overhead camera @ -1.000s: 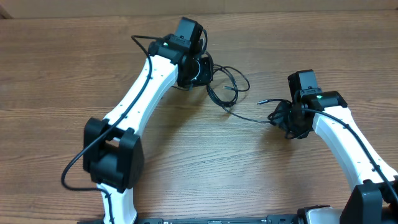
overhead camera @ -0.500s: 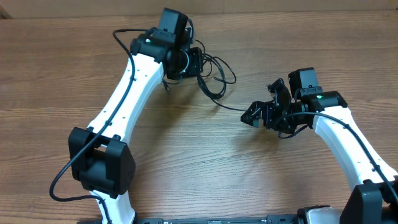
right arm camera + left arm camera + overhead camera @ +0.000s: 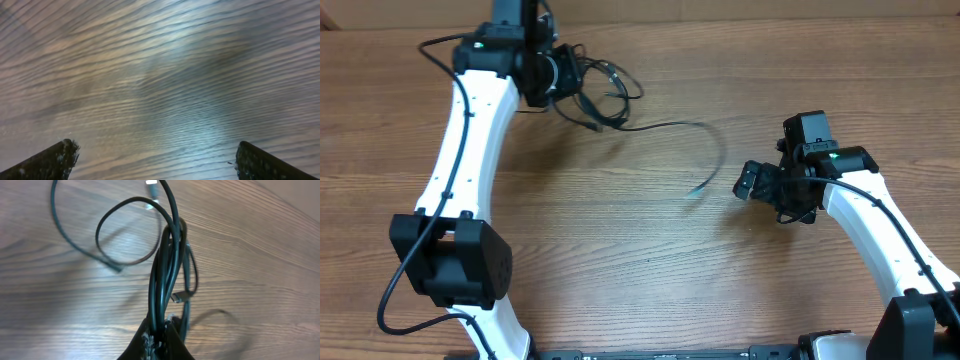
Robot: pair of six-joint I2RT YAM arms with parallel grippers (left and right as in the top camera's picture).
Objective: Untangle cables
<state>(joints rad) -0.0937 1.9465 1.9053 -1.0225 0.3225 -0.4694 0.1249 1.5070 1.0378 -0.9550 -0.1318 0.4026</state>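
Left wrist: cables point(image 3: 162, 280) pinched in left hand point(image 3: 159, 336).

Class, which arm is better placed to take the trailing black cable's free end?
Probably right. The right gripper, open and empty, is near the thin black cable's free end; the left gripper is shut on the black cable bundle, farther away.

I see the thin black cables point(image 3: 598, 88) bunched in loose loops at far left, several strands pinched together in my left gripper point(image 3: 161, 336). A small metal-tipped plug point(image 3: 178, 297) hangs among them. One strand trails right in a long arc, its blurred tip possibly airborne.
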